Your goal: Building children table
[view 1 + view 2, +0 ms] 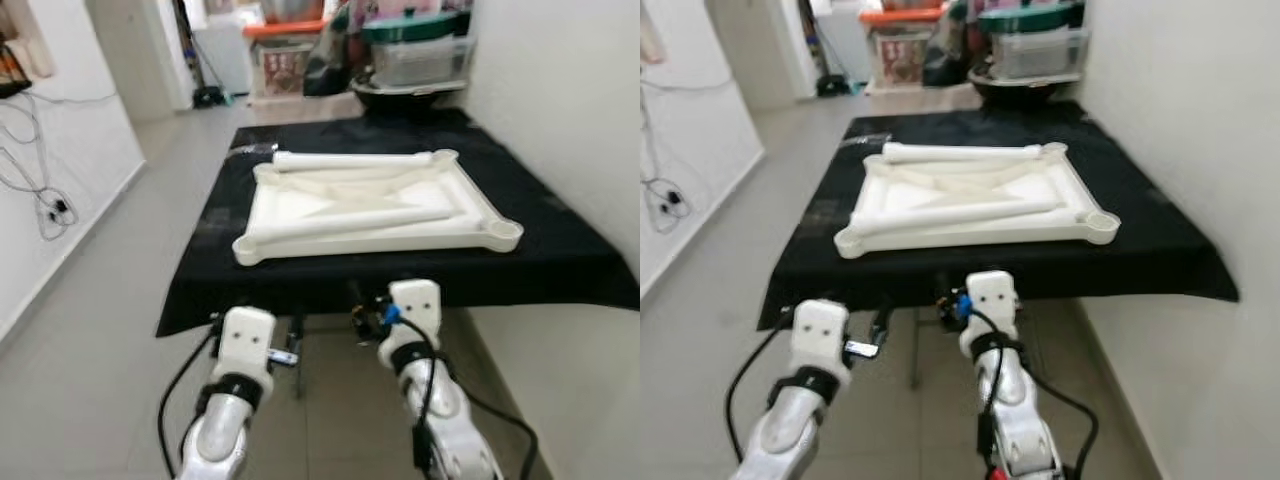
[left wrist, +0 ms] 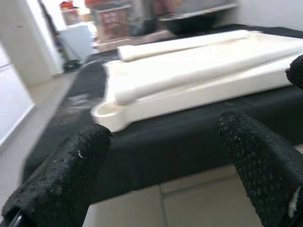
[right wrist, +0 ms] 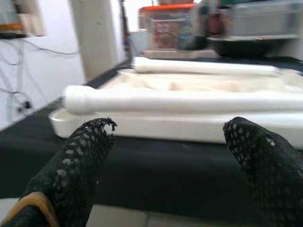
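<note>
The white tabletop is lying upside down, underside up, in the middle of the black cloth that is covering the work table, and two loose white legs are resting on it: one leg is stretching across the far edge, the other leg is lying slantwise across the near half. Round sockets are showing at the corners, the near-right socket and the near-left socket both sitting empty, so by my reading no leg is screwed in yet and the build is barely starting. The left gripper is hovering just off the near edge of the cloth, fingers spread wide and holding nothing, facing the near-left corner of the tabletop. The right gripper is doing the same beside it, fingers apart and empty, looking straight at the near leg. Both are short of the tabletop, not touching it. What is left, as I judge it: picking up each leg, standing it in a corner socket, fixing it, then turning the whole thing upright. Whether more legs are waiting somewhere I cannot tell. Storage boxes are stacking up beyond the far end.
</note>
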`<state>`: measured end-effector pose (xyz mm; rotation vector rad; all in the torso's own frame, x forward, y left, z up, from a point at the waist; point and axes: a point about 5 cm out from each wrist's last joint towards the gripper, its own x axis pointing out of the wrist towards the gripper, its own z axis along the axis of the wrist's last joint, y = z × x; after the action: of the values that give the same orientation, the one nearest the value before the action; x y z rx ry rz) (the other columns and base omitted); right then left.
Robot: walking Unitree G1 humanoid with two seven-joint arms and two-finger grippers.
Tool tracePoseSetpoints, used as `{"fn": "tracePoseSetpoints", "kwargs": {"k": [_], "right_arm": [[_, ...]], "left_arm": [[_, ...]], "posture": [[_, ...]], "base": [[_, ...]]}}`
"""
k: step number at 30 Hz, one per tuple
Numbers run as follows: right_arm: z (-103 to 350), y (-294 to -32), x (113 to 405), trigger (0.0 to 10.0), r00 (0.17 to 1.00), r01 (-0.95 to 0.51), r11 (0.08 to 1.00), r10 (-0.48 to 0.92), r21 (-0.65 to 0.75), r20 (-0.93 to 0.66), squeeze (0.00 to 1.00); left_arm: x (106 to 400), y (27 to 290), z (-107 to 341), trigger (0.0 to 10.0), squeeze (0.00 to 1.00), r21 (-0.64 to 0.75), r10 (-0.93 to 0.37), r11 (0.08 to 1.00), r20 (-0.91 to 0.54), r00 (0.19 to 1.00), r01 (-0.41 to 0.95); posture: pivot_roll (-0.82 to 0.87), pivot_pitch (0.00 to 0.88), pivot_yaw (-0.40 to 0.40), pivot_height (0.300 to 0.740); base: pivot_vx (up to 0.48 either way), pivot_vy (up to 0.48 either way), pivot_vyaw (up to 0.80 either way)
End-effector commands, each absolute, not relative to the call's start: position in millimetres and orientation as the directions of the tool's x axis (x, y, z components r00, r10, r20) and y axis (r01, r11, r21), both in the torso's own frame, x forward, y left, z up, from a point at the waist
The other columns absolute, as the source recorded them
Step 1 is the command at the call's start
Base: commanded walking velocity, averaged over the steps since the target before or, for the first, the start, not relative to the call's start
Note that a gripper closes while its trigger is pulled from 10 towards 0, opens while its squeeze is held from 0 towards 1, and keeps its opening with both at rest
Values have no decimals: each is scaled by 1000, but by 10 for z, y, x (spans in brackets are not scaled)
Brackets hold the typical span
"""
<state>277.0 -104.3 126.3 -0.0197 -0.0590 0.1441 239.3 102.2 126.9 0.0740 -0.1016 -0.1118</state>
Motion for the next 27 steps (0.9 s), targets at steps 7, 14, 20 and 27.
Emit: {"fn": "tracePoseSetpoints", "kwargs": {"k": [7,14,20,27], "right_arm": [[1321,-933,2788,10000,981,-172,985,173,-18,89,0],[1405,-956,2825,10000,980,-157,987,158,-14,118,0],[1473,-972,2855,10000,980,-149,989,150,-17,135,0],[1540,-998,2892,10000,979,-128,992,129,-14,159,0]], "left_arm": [[2398,1088,1265,10000,0,97,-94,992,99,991,85],[2406,1098,1301,10000,0,96,-100,991,113,989,89],[2458,1099,1461,10000,0,163,-135,981,183,974,105],[2599,1126,1792,10000,0,181,-136,980,303,943,84]], "posture": [[45,0,8,740],[45,0,3,740],[52,0,-21,740],[66,0,-42,740]], "base": [[314,0,0],[324,0,0],[57,0,0],[0,0,0]]}}
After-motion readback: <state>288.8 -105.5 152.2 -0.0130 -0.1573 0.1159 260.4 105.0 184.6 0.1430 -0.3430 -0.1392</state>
